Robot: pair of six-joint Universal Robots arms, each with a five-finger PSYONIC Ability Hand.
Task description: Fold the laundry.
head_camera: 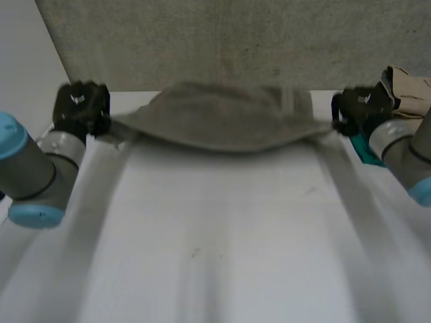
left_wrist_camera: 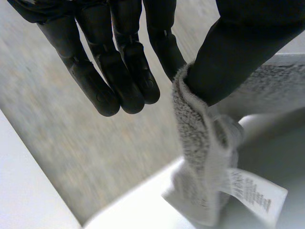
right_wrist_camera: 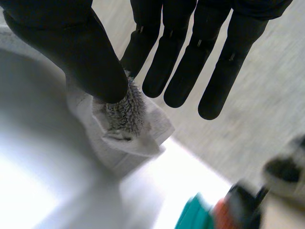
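Two corners of towel (head_camera: 222,121) pinched: one by left hand (head_camera: 82,108), one by right hand (head_camera: 360,108), each between thumb and one finger; other fingers left straight. Towel stretched between hands at far side of table (head_camera: 215,256), middle sagging. Risk: only corner tip is caught at right hand; slip is likely if tension is raised. Skewed fold would be caused by uneven lowering. Pile (head_camera: 407,91) beside right hand may be snagged.

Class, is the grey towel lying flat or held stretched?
Held stretched: left hand and right hand each pinch an end; towel sags between.
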